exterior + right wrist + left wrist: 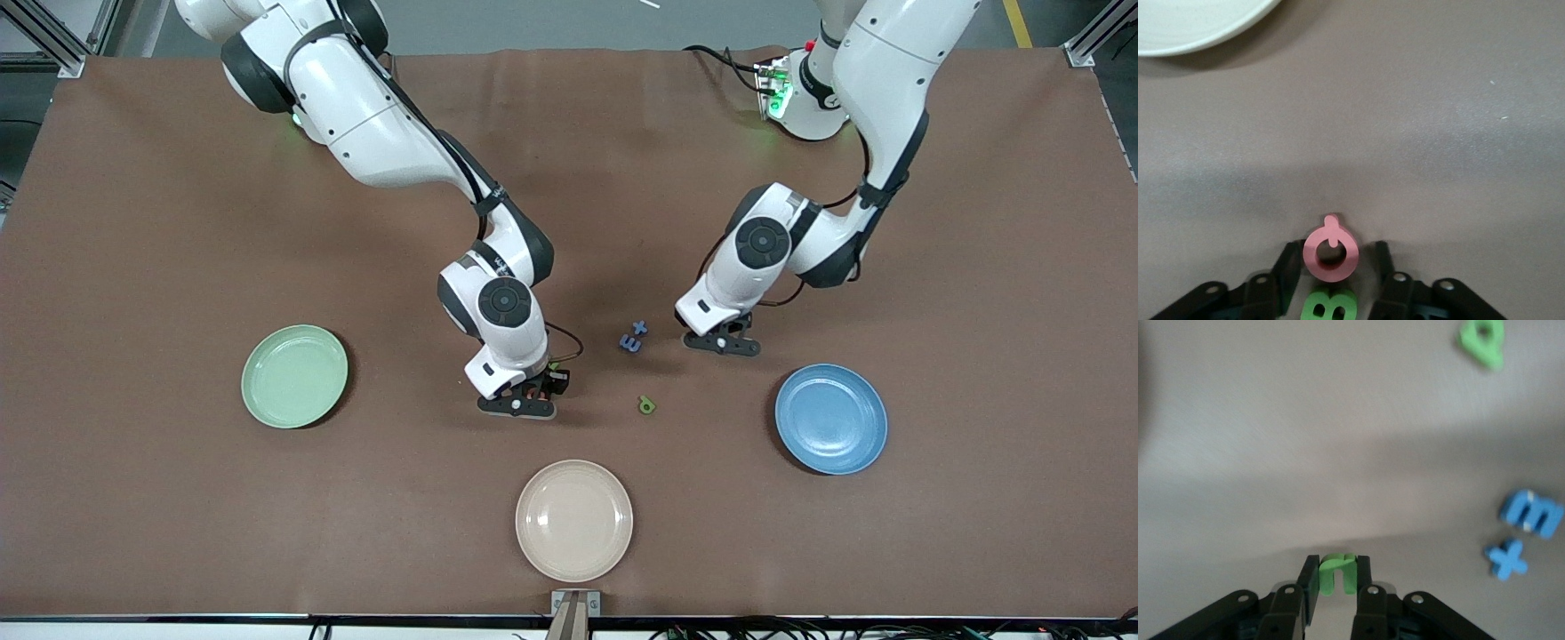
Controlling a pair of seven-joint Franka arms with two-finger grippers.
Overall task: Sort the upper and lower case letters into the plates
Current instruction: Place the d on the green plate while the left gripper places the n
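Pink foam letter (1331,252) lay on the tabletop between the right gripper's (1333,261) open jaws, a green B (1328,305) just beside it, while the left gripper (1336,577) pinched a green n (1337,572), with the blue plate (830,418) near that arm.

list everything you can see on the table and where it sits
green plate: 1, pale mint, toward the right arm's end.
blue plate: 1, medium blue, toward the left arm's end.
beige plate: 1, cream, nearest the front camera.
blue letter and blue cross: 1 each, side by side, mid table.
green q-shaped letter: 1, nearer the camera than the blue pair.
green n: 1, between the left jaws.
pink letter: 1, ring with a stub, between the right jaws.
green B: 1, beside the pink letter.
left gripper: low at the table, shut on the n.
right gripper: low at the table, open around the pink letter.
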